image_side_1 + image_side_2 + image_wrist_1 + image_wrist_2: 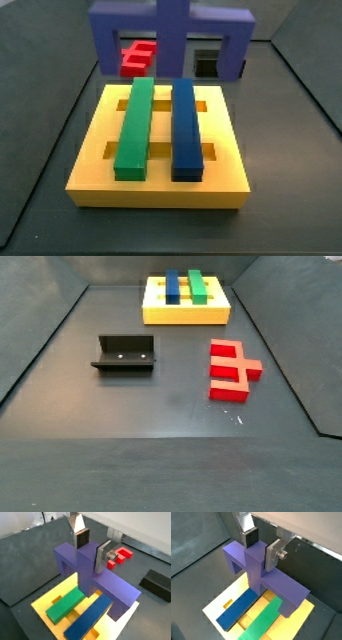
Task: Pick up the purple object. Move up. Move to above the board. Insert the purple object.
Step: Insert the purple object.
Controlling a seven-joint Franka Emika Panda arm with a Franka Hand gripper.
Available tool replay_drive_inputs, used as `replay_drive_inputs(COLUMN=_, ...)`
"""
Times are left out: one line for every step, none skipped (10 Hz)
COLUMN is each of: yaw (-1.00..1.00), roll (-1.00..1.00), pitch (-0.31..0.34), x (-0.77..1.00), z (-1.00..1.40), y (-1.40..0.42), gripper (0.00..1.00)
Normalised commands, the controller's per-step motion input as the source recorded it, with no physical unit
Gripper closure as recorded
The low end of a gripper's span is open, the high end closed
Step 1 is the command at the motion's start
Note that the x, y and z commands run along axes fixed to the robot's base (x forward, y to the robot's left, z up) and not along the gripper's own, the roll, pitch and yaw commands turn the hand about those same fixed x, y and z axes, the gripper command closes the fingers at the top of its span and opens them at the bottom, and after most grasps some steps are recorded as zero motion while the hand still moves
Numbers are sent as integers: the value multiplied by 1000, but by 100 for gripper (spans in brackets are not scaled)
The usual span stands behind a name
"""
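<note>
My gripper (92, 551) (262, 549) is shut on the central stem of the purple object (107, 584) (281, 584), one finger on each side of the stem. The bridge-shaped block hangs in the air with its legs pointing down. Beneath it lies the yellow board (43, 602) (218, 602). In a side view the purple object (120, 20) shows raised past the far edge of the board (160, 190), with the gripper cut off. In the side view that shows the board (181, 314) at the back, neither gripper nor purple object appears.
A green bar (67, 604) (136, 125) and a blue bar (90, 619) (187, 125) lie side by side across the board's slots. A red block (122, 554) (231, 368) lies on the dark floor. The black fixture (124, 353) (157, 583) stands beside it.
</note>
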Motion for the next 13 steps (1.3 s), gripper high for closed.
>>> replay_drive_inputs(yaw=111, roll=14, pitch=-130, x=0, z=-409, y=-111, gripper=100)
replay_drive_inputs(yaw=106, roll=0, pitch=-127, x=0, z=-423, y=-100, gripper=100)
replay_drive_inputs(yaw=106, roll=0, pitch=-147, x=0, z=-443, y=-131, gripper=100)
replay_drive_inputs(yaw=57, roll=20, pitch=-107, x=34, z=-351, y=-180, gripper=100)
replay_drive_inputs(yaw=57, roll=161, pitch=-20, x=203, z=-237, y=-246, gripper=100)
replay_drive_inputs(yaw=66, roll=211, pitch=0, x=163, z=-214, y=-243, gripper=100)
replay_drive_inputs(yaw=74, roll=200, pitch=-10, x=89, z=-271, y=-217, gripper=100)
replay_drive_inputs(yaw=89, roll=209, pitch=-36, x=0, z=-283, y=-186, gripper=100)
replay_drive_inputs(yaw=131, roll=191, pitch=-93, x=-60, z=-237, y=-163, gripper=100)
replay_drive_inputs(yaw=80, roll=71, pitch=-84, x=-3, z=-260, y=-46, gripper=100)
replay_drive_inputs(yaw=60, roll=37, pitch=-49, x=-43, z=-249, y=-14, gripper=100)
replay_drive_inputs(yaw=57, roll=6, pitch=-37, x=-31, z=-214, y=-6, gripper=100)
replay_drive_inputs(yaw=26, roll=0, pitch=-17, x=0, z=-166, y=0, gripper=100)
